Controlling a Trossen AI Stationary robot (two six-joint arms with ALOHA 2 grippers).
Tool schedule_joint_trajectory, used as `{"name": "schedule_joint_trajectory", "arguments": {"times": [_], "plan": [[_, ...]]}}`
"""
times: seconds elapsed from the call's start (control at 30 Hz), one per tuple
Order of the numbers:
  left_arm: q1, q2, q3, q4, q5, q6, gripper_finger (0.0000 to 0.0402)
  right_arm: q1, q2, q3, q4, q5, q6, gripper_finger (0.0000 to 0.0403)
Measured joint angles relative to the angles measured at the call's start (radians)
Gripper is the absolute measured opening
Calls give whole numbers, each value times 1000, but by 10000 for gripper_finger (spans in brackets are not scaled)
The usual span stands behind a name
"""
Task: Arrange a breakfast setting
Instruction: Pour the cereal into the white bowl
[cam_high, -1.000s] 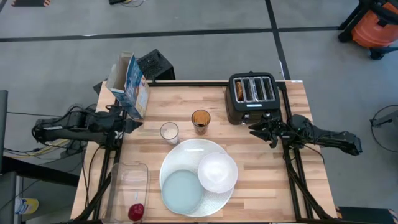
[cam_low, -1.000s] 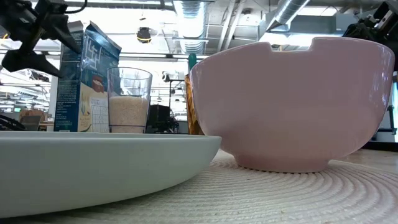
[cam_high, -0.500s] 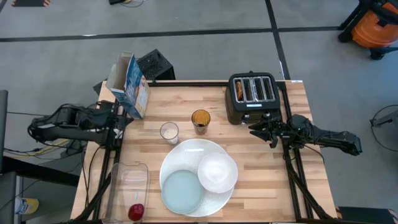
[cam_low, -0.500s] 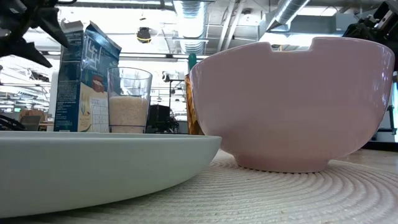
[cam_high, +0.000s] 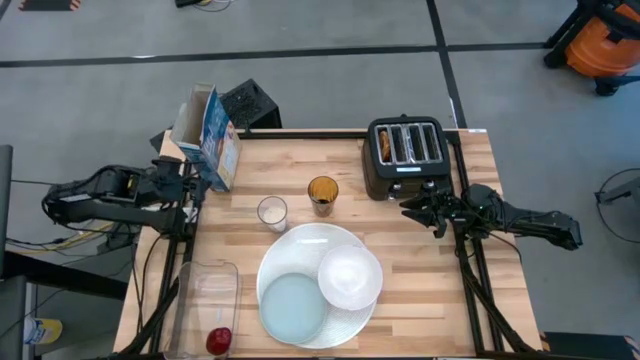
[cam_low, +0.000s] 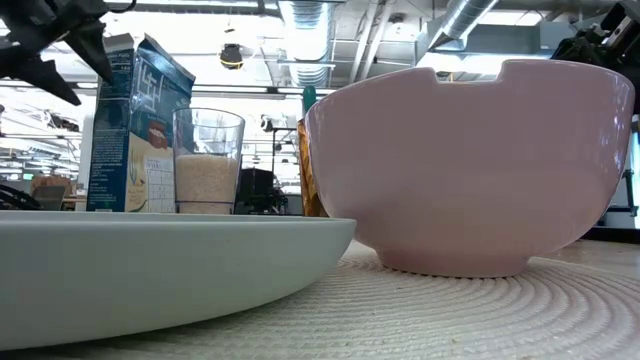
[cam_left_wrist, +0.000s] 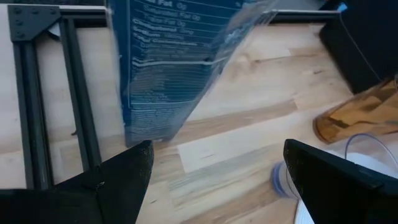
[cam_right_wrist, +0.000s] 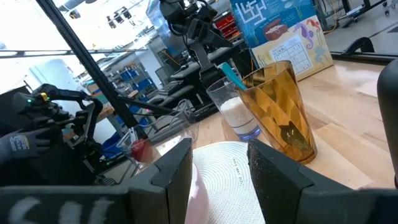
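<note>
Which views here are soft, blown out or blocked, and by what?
Low view: the pink bowl and the small pale blue plate fill the foreground, hiding most of the table; ceiling lights behind are blown out. Left wrist view: the blue cereal box is smeared and its print unreadable. Right wrist view: bright windows wash out the background, and the near fingers are blurred. High view: evenly lit, sharp.

Left arm stretched in from the table's 9 o'clock edge, folded low, wrist pointing toward 3 o'clock. Left gripper (cam_high: 195, 183) near the far-left corner, at roughly 10 o'clock of the table, fingers (cam_left_wrist: 118, 180) spread wide, nothing between them. Right arm reaching in from the 3 o'clock edge, forearm level, wrist aimed toward 9 o'clock. Right gripper (cam_high: 408, 207) at about 2 o'clock of the table, fingers (cam_right_wrist: 171, 177) parted, gripping nothing.
</note>
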Motion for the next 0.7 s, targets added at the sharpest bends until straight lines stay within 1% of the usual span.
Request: {"name": "schedule_joint_trajectory", "arguments": {"times": [0.17,0.3,0.53,0.7], "plan": [[0,0,0,-6,-29,-33,346,0,0,0,0,0,0,178],[0,0,0,-5,-75,-57,350,0,0,0,0,0,0,178],[0,21,-8,1,-137,-67,395,0,0,0,0,0,0,178],[0,40,-38,2,-172,-95,397,0,0,0,0,0,0,178]]}}
